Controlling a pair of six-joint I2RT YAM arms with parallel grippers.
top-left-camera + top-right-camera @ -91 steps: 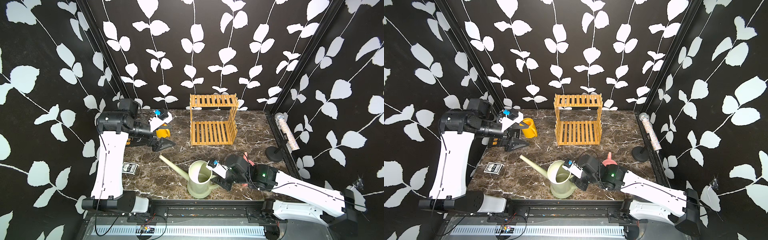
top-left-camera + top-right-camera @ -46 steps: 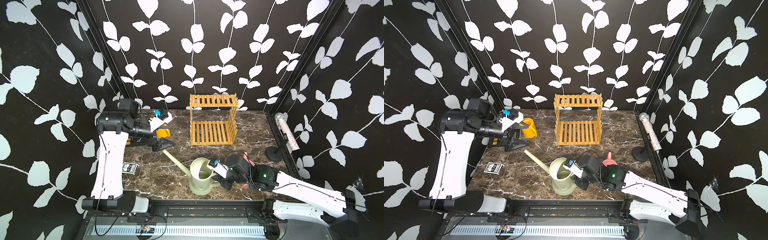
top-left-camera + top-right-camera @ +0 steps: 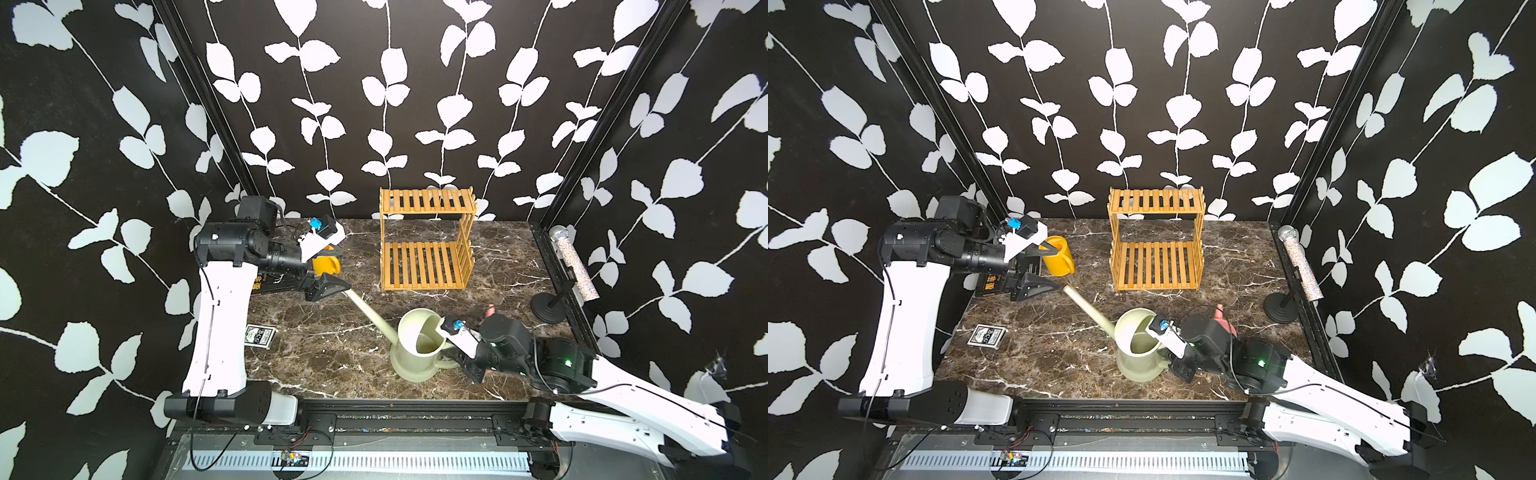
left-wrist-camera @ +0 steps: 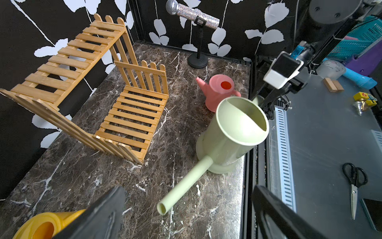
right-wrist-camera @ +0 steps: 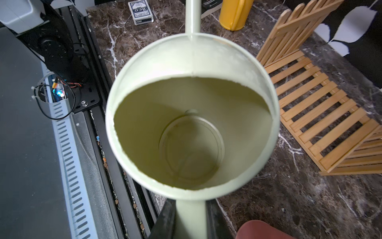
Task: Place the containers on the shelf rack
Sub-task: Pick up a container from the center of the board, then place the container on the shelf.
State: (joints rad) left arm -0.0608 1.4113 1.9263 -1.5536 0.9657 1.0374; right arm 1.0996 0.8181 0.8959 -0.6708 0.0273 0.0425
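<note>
The pale green long-spouted can (image 3: pixel 419 345) (image 3: pixel 1138 345) is held just off the table near its front edge. My right gripper (image 3: pixel 457 357) (image 5: pixel 191 217) is shut on its handle, one finger on each side. The spout tip (image 4: pixel 162 208) lies below and beyond the fingers of my open left gripper (image 3: pixel 328 286) (image 4: pixel 188 207), touching neither. The yellow can (image 3: pixel 1059 255) (image 4: pixel 41 225) sits just behind the left gripper. The pink can (image 4: pixel 219 91) (image 3: pixel 1223 320) stands behind the right wrist. The shelf rack (image 3: pixel 424 249) (image 3: pixel 1156 241) stands at the back middle with both tiers bare.
A glittery microphone (image 3: pixel 573 266) leans on a black stand at the right wall. A card deck (image 3: pixel 259 334) lies front left. A black book (image 3: pixel 988 284) lies under the left arm. Black rails border the table's front edge (image 3: pixel 415 405).
The right gripper has closed on the green can's handle. The can has moved back and right, and its spout tip now lies below and beyond the left gripper's fingers. The left arm has held still.
</note>
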